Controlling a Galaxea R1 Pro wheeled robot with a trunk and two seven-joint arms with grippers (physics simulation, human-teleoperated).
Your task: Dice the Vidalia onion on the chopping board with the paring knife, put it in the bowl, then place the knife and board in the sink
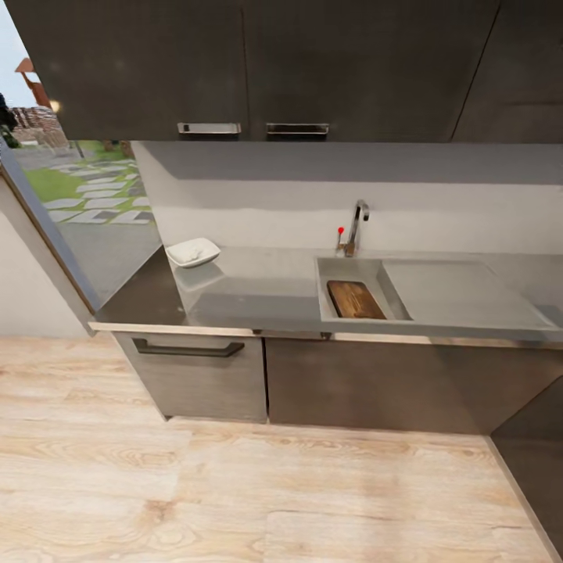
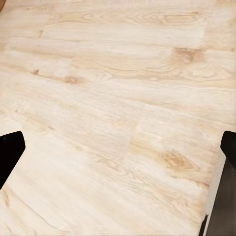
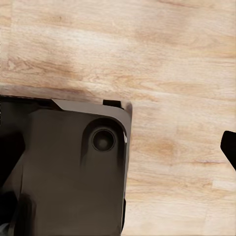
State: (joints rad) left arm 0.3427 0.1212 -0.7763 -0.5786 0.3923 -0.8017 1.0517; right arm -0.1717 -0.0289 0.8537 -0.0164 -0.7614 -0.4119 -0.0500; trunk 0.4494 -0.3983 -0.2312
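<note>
Pale wood-grain plank floor (image 1: 258,485) spreads below countertop (image 1: 258,285). Countertop: glossy grey slab on dark cabinets. Sink (image 1: 446,301): rectangular steel basin, flat drainboard, set in countertop. Chopping board (image 1: 356,299): brown wood, lying in basin. Bowl (image 1: 193,252): white, squarish, on countertop well left of sink. Left gripper (image 2: 118,152) and right gripper (image 3: 118,147) point at floor, dark fingertips spread wide, holding nothing.

No readable text, labels, brands, numbers or signs anywhere.

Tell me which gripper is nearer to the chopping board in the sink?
Cannot tell. The left gripper hangs over wooden floor, the right gripper over floor beside the robot's base; the chopping board lies in the sink, away from both.
</note>
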